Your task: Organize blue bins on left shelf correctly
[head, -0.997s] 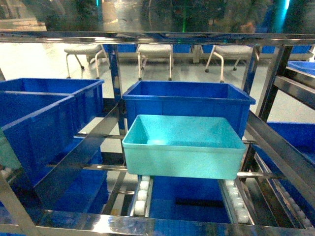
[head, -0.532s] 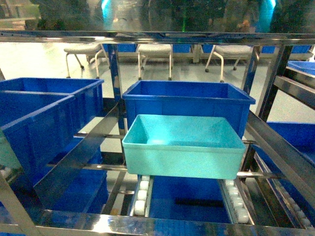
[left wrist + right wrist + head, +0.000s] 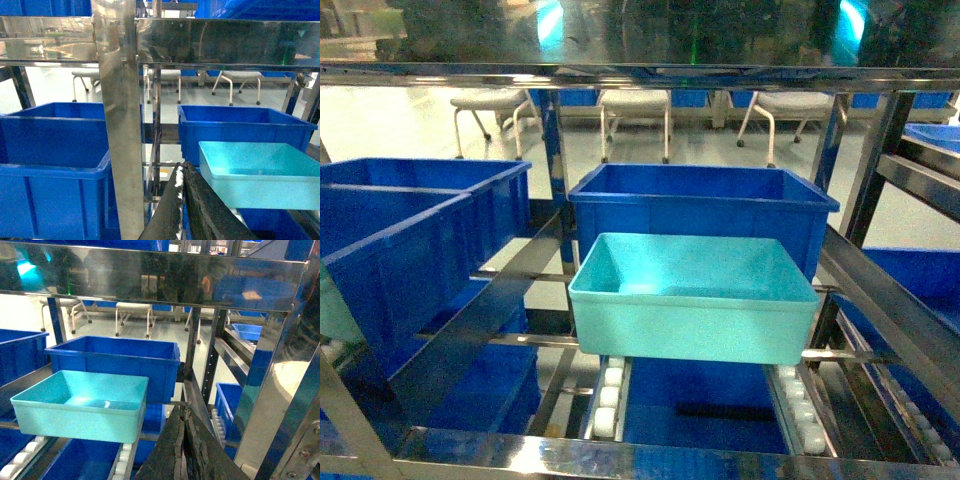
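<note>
Nothing moved: turquoise bin [image 3: 693, 297] still on roller tracks [image 3: 610, 398], both claws shut.

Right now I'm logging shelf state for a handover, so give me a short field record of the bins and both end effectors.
light bin: turquoise bin, empty, on the roller tracks
behind it: dark blue crate, directly behind
left lane: two dark blue crates, one behind the other
left end effector: shut, holding nothing, short of the turquoise bin
right end effector: shut, holding nothing, right of the turquoise bin
</note>
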Robot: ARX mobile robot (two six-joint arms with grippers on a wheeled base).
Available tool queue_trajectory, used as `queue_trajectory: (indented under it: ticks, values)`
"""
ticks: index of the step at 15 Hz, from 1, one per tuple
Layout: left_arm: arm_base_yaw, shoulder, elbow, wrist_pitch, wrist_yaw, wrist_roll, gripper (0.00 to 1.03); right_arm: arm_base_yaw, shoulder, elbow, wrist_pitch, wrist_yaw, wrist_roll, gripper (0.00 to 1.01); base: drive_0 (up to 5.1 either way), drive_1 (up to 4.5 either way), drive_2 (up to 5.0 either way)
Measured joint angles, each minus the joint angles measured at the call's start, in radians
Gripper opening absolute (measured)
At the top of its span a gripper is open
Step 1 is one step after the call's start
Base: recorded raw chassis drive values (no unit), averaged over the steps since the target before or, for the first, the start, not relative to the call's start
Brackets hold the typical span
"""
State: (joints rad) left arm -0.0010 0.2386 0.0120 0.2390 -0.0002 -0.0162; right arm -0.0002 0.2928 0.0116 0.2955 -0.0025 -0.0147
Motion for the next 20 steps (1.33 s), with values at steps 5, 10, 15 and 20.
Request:
queue_trajectory:
  ticks: [5,10,15,20]
  values:
    - [0.0,-0.138,0.002,-0.167,0.0,0.0,0.02,0.0,-0.1,0.0,-0.1,0.0,0.0,0.02,0.0,0.0,0.0]
    - [0.0,-0.228,0.003,-0.243,-0.001,0.0,0.02,0.0,-0.288,0.002,-0.307,0.001,0.0,0.02,0.0,0.0,0.0]
    - [0.0,-0.228,0.003,-0.244,0.0,0.0,0.27,0.0,-0.288,0.002,-0.3,0.001,0.0,0.32,0.0,0.0,0.0]
    - [0.0,-0.228,0.003,-0.242,0.0,0.0,0.67,0.0,-0.288,0.002,-0.301,0.001,0.0,0.72,0.2,-4.05,4.4]
